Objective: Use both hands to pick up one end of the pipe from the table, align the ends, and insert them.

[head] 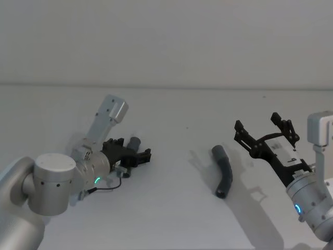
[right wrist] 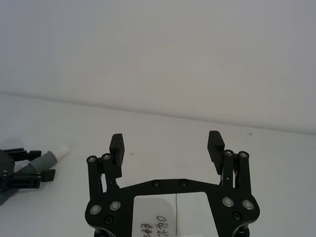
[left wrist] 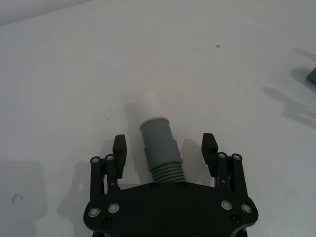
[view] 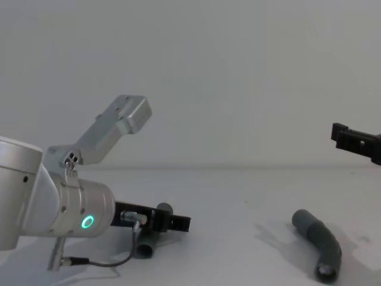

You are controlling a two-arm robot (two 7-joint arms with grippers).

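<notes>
One dark grey pipe piece (left wrist: 159, 148) lies on the white table (head: 171, 219), its smooth end between the fingers of my left gripper (left wrist: 164, 147). That gripper is open, with gaps on both sides of the piece. The piece's pale tip (left wrist: 148, 104) points away from the gripper. In the head view the left gripper (head: 139, 154) sits low at the left, around this piece (head: 135, 142). The second, bent pipe piece (head: 223, 169) lies free on the table to the right. My right gripper (head: 257, 122) hangs open above the table, right of it, holding nothing.
The table runs back to a plain pale wall (head: 166, 41). A thin black cable (view: 101, 261) loops under the left wrist. The bent piece (view: 318, 241) lies with its open end towards the front.
</notes>
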